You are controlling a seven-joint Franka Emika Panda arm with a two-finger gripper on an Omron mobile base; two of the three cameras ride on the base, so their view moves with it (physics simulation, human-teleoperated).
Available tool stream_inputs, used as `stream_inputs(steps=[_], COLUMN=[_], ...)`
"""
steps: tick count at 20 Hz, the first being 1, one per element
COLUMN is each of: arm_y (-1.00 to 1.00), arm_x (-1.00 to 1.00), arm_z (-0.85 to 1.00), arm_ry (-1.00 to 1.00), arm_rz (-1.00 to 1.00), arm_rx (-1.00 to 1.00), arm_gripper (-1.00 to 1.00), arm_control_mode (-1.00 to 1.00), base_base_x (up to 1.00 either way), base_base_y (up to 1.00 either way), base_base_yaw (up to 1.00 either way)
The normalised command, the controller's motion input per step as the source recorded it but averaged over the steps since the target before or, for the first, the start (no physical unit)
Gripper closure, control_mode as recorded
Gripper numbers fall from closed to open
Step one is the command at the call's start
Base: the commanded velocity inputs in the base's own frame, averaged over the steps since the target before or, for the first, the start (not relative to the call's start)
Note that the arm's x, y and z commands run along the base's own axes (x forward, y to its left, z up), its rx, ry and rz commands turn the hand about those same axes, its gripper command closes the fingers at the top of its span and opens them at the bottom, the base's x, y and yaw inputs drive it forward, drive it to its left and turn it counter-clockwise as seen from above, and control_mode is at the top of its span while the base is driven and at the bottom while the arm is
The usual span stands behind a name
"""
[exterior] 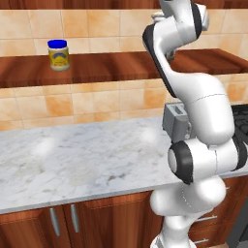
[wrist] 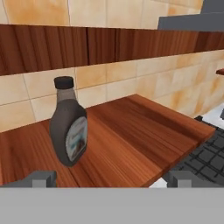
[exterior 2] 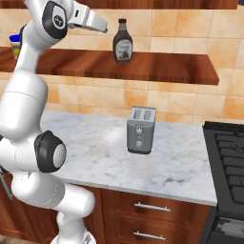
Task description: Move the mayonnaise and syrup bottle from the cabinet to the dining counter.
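Note:
The syrup bottle (exterior 2: 122, 47), dark brown with a black cap and pale label, stands upright on the cabinet shelf (exterior 2: 162, 66). My gripper (exterior 2: 105, 27) hovers in front of it, a little above the shelf. In the hand view the syrup bottle (wrist: 69, 131) stands ahead, nearer the left fingertip (wrist: 41, 178) than the right one, and the open gripper (wrist: 111, 180) holds nothing. The mayonnaise (exterior: 58, 54), a blue-lidded jar, sits on the cabinet shelf (exterior: 111, 68) far to the left. The dining counter is out of view.
A grey toaster (exterior 2: 141, 129) stands on the marble wall counter (exterior 2: 95, 147) below the shelf. A black stove (exterior 2: 228, 157) lies at the right. A second wooden shelf (wrist: 87, 48) hangs above the bottle. Wooden base cupboards (exterior: 72, 220) run under the counter.

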Motion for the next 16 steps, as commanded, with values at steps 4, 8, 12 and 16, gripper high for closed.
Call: stream_inputs(steps=[4, 8, 12, 16], arm_y=[0.00, 0.00, 0.00, 0.00], arm_x=[0.00, 0.06, 0.23, 0.54], arm_z=[-0.27, -0.33, -0.21, 0.00], arm_ry=[-0.09, -0.02, 0.00, 0.00], arm_rz=[0.00, 0.00, 0.00, 0.00], arm_rx=[0.00, 0.00, -0.01, -0.03], arm_gripper=[-1.00, -1.00, -1.00, -1.00], arm_control_mode=[-1.00, -1.00, -1.00, -1.00], base_base_x=[0.00, 0.00, 0.00, 0.00], base_base_y=[0.00, 0.00, 0.00, 0.00], base_base_yaw=[0.00, 0.00, 0.00, 0.00])
